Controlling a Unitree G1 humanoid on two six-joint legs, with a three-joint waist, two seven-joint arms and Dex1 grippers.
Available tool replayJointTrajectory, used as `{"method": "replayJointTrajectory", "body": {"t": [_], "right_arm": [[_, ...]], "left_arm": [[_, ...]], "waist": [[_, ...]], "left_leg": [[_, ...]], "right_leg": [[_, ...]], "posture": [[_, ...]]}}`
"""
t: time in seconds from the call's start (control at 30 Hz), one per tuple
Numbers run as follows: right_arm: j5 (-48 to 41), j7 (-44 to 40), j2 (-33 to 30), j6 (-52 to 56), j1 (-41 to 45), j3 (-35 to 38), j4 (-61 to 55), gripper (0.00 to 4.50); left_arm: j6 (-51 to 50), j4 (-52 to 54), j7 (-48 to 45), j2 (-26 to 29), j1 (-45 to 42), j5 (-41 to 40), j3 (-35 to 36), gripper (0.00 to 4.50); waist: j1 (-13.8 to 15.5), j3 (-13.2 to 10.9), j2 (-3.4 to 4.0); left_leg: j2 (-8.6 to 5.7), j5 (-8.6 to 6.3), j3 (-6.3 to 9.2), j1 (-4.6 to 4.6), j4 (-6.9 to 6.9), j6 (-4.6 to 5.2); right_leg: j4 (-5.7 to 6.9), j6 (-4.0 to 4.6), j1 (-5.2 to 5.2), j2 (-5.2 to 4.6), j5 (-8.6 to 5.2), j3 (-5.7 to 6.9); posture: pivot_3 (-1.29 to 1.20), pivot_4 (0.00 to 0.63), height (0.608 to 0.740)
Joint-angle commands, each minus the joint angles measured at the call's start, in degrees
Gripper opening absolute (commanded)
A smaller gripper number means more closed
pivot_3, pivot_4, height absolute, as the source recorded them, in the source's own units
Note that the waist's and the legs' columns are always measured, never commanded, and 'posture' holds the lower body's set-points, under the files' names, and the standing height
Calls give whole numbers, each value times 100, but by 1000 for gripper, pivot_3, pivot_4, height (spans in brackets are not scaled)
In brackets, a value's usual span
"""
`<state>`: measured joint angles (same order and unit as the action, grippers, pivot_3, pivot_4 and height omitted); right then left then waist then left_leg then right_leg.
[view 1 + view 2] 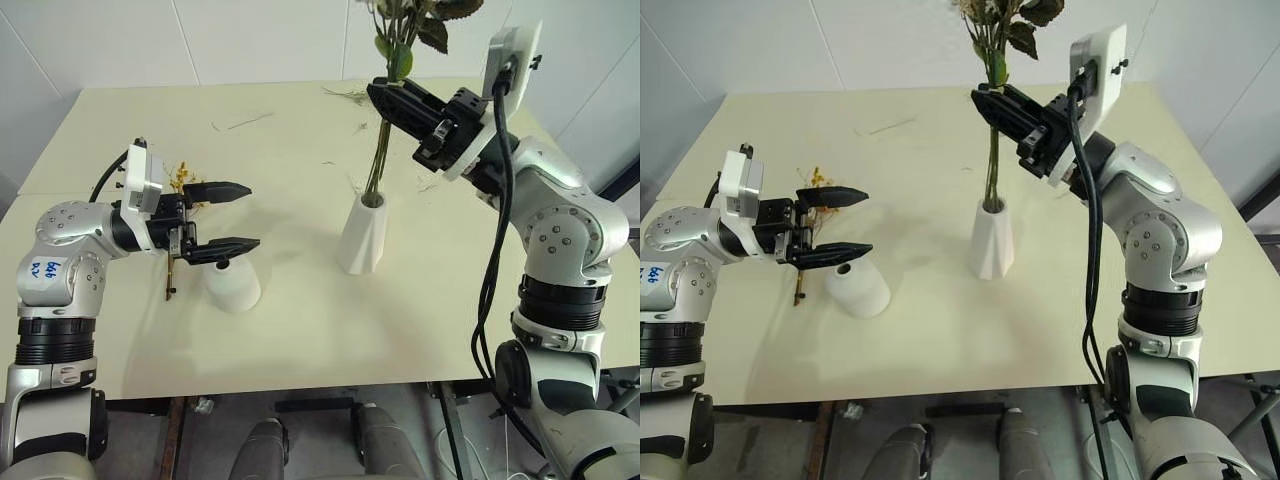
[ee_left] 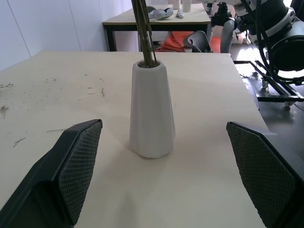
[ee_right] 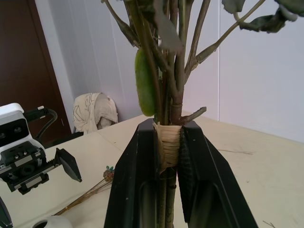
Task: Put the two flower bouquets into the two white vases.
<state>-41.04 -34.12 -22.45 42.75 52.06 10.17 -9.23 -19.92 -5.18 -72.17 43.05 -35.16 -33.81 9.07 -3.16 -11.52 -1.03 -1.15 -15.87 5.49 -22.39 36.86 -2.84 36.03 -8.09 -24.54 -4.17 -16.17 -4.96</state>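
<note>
On my right arm the gripper (image 3: 167,147) has its jaws clamped tight on the large bouquet (image 1: 398,55), pinching the stems right at the straw binding, as the right wrist view shows clearly. The stems run down from the jaws into the mouth of the tall vase (image 1: 364,236), which stands upright near the middle of the tabletop (image 1: 300,340); the green leaves rise above the gripper and the blooms are cut off at the upper edge, so I cannot see them.

On my left arm the gripper (image 1: 231,218) holds level with its jaws spread wide and nothing between them. It hangs just above the short vase (image 1: 233,285), which sits on the tabletop well apart from the tall one. From the left wrist view I look between the two ribbed pads (image 2: 76,166) straight at the tall vase with the stems in it.

The small bouquet (image 1: 178,215) lies flat on the tabletop beside the short vase, partly hidden behind the left gripper, its yellow blooms at the far end. Bits of dried twig (image 1: 240,124) are scattered over the far part of the tabletop.
</note>
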Motion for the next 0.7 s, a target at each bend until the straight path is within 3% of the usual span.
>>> {"method": "replayJointTrajectory", "body": {"t": [0.03,0.5,0.7], "right_arm": [[-164,107,-37,22,49,64,-335,180],[120,13,-3,-463,-481,-10,-114,180],[152,3,83,-752,-482,21,-2,2150]], "left_arm": [[27,179,37,1,24,-128,188,4500],[1,173,53,40,41,-155,215,4500],[8,139,42,30,-19,-136,203,4500]], "waist": [[-1,0,0],[-2,0,0],[0,0,0]], "left_leg": [[0,0,0,0,0,0],[0,0,0,0,-4,0],[0,0,0,0,-4,0]], "right_leg": [[0,0,0,0,0,0],[-4,0,0,0,0,0],[-4,0,0,0,0,1]], "posture": [[0,150,740],[0,150,740],[0,150,740]]}}
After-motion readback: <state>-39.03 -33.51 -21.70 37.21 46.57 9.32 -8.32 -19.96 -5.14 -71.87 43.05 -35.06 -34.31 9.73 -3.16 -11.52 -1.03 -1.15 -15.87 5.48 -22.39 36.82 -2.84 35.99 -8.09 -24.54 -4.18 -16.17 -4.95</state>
